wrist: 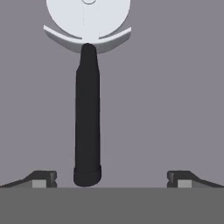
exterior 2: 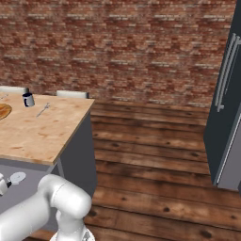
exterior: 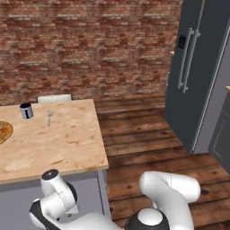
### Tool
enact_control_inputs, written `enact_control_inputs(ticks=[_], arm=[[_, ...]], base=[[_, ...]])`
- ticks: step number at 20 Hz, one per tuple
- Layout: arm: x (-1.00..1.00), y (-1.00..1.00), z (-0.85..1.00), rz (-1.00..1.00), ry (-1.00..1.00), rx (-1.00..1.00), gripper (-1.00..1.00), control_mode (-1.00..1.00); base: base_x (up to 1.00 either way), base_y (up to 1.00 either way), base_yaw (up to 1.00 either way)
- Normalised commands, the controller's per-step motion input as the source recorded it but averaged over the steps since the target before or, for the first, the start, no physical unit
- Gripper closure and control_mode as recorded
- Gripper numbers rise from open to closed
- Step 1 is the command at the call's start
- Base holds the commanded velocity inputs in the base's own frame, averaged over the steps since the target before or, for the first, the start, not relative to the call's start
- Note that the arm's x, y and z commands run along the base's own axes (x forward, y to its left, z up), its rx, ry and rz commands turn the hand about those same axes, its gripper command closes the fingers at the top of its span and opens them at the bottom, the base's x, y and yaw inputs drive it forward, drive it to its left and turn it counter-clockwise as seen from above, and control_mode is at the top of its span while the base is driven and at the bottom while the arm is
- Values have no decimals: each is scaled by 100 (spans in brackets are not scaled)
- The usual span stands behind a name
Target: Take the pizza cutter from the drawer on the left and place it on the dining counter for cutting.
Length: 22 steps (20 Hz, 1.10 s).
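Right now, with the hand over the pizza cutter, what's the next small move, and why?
Probably ease the hand straight down, then close on the handle. In the hand view the gripper is open, its fingertips standing wide on either side of the pizza cutter, whose black handle lies between them, apart from both, on the grey drawer floor. Nothing is gripped yet.

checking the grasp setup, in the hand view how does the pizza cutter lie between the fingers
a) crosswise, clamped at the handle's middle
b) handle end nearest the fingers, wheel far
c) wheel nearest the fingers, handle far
b: the pizza cutter has its black handle end down between the open gripper tips, untouched, and its wheel at the top.
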Motion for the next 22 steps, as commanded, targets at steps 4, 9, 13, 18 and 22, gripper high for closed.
enact_control_inputs(ticks=[4, 9, 13, 18, 22], arm=[[0, 5, -6, 0, 0, 0, -100, -100], [6, 5, -2, 0, 0, 0, -100, -100], [7, 7, -3, 0, 0, 0, -100, -100], [7, 11, -7, 0, 0, 0, -100, -100], [10, 11, -11, 0, 0, 0, -100, -100]], base=[[0, 0, 0], [0, 0, 0], [0, 0, 0], [0, 0, 0], [0, 0, 0]])
